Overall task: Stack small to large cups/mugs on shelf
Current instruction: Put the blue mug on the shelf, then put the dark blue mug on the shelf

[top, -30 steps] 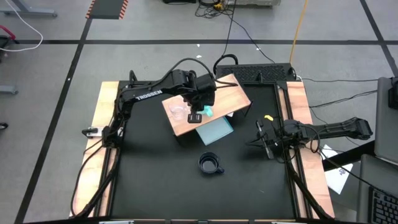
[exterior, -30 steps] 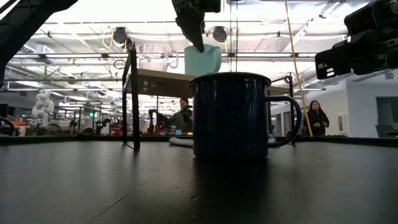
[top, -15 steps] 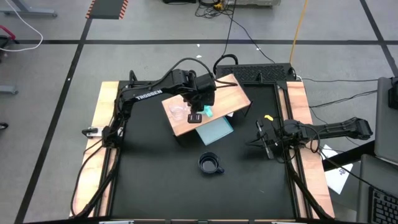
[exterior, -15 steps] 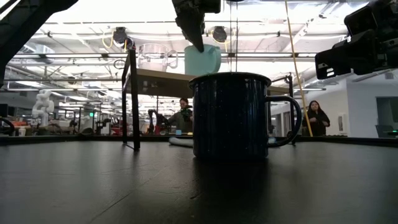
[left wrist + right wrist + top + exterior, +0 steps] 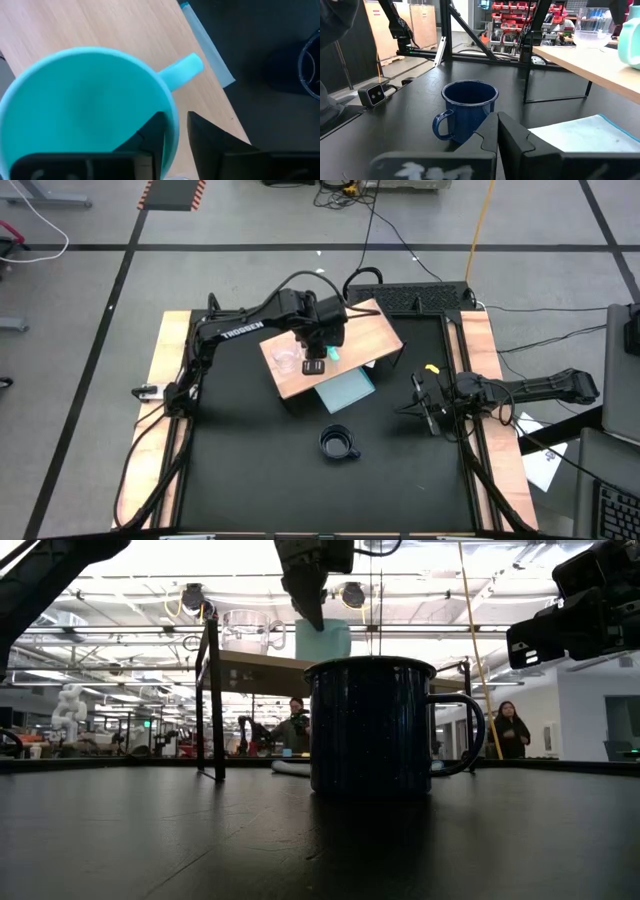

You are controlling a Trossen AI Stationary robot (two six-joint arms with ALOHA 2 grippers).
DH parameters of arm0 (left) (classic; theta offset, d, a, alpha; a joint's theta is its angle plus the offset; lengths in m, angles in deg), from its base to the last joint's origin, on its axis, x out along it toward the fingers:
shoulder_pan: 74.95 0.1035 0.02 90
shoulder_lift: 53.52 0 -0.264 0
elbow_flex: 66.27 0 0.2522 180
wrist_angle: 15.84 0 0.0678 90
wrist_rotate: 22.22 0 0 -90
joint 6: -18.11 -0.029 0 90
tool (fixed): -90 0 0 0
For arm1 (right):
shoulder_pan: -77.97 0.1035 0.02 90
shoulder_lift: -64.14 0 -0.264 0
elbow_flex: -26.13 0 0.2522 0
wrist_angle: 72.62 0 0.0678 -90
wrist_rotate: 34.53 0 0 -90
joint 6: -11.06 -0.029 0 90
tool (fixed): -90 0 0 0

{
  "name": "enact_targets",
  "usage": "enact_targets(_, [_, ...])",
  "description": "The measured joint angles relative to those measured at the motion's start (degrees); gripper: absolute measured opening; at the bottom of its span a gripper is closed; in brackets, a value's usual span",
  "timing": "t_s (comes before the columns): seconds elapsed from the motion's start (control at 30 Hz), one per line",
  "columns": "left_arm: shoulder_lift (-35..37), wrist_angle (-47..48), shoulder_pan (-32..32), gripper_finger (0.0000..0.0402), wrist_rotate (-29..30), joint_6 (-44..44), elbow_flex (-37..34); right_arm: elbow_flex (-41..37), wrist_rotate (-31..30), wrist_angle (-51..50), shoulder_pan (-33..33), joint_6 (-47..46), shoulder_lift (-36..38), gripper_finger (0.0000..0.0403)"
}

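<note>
The turquoise mug [image 5: 332,355] is over the light wooden shelf [image 5: 370,330], with my left gripper [image 5: 318,360] open around its rim from above. It fills the left wrist view [image 5: 85,110], its handle [image 5: 182,70] pointing away. The clear glass cup [image 5: 287,360] stands on the shelf beside it, toward the table's left. The dark blue mug [image 5: 338,444] stands upright on the black table nearer the front edge and fills the low view [image 5: 375,725]. My right gripper [image 5: 425,405] waits shut and empty near the table's right side. My left gripper is open around the turquoise mug's rim wall [image 5: 172,125], close to the handle. One finger [image 5: 150,135] is inside the mug and the other [image 5: 210,140] outside. The fingers point down from above. The mug is upright; the dark blue mug hides whether its base is on the shelf.
A pale blue-grey sheet [image 5: 347,390] lies on the table, partly under the shelf's near edge. The shelf's dark legs [image 5: 212,700] stand on the table. Wooden rails [image 5: 165,380] run along both table sides. People stand in the room beyond the table [image 5: 510,730].
My left gripper has come down slightly over the shelf. The turquoise mug has come a little lower and stands straighter than before. The gripper has opened and let it go.
</note>
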Motion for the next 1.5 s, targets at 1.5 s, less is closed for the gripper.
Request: enact_targets(1.5, [23.97,6.56,-26.78,0.0001,12.49,2.18,0.21,0.01,0.04,-0.21,0.02,-0.17,-0.55,0.0])
